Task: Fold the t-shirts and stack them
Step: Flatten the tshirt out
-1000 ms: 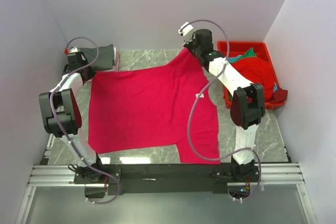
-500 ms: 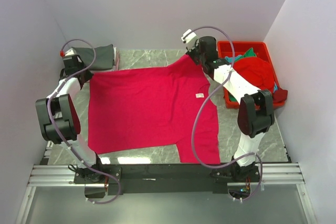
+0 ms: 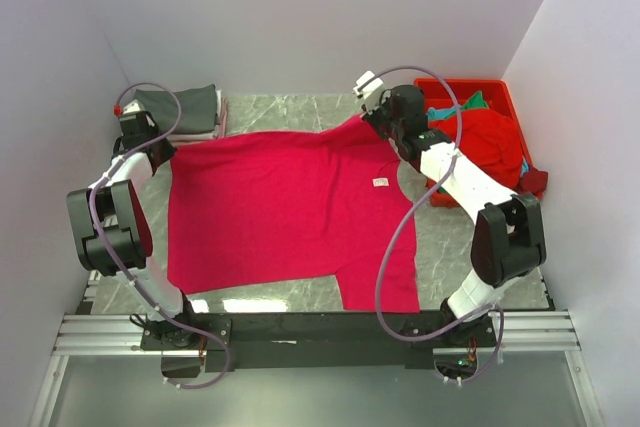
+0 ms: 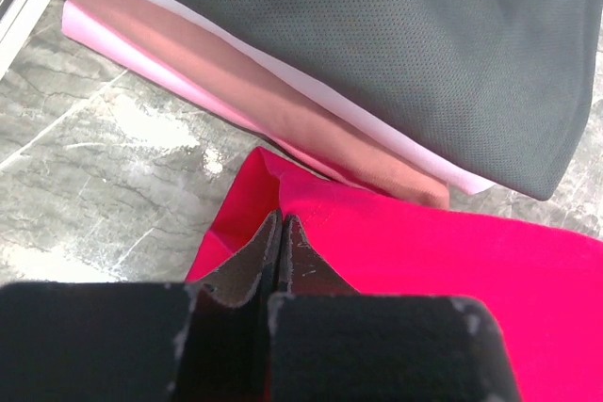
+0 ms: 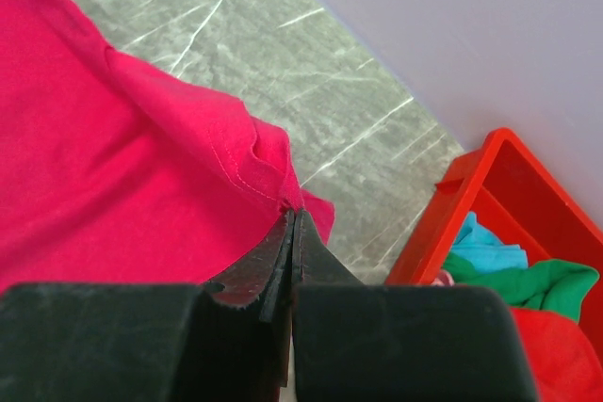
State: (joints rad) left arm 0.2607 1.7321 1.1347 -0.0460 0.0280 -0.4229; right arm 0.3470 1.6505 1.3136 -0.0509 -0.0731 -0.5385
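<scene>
Top view: a large crimson-pink cotton t-shirt [image 3: 280, 207] lies spread nearly flat on the grey marble-patterned table [image 3: 285, 110], its small white neck tag [image 3: 380, 183] towards the right side. The shirt's near edge reaches almost to the black rail at the arms' bases.

The left gripper [image 3: 160, 147] sits at the shirt's far-left corner. The right gripper [image 3: 372, 119] sits at its far-right corner, where the cloth rises to a slight peak.

Left wrist view: the left gripper [image 4: 281, 223] has its dark fingers pressed together on a folded tip of the crimson cloth [image 4: 424, 251]. Just beyond the tip lies a stack of folded t-shirts: a dark grey mesh-knit one [image 4: 405, 54] on top, a thin white layer [image 4: 320, 105] under it, then a salmon layer [image 4: 236, 91] and a pale pink layer [image 4: 141, 65] at the bottom. The stack rests at the table's far-left corner, near the crimson shirt but apart from it.

Right wrist view: the right gripper [image 5: 292, 218] has its fingers closed on the stitched hem of the crimson cloth [image 5: 113, 157], which bunches into a small ridge at the pinch.

To the right stands a rigid red plastic bin [image 5: 471, 185]. It holds crumpled teal-green cloth [image 5: 537, 284] and a red t-shirt [image 3: 490, 137].
</scene>
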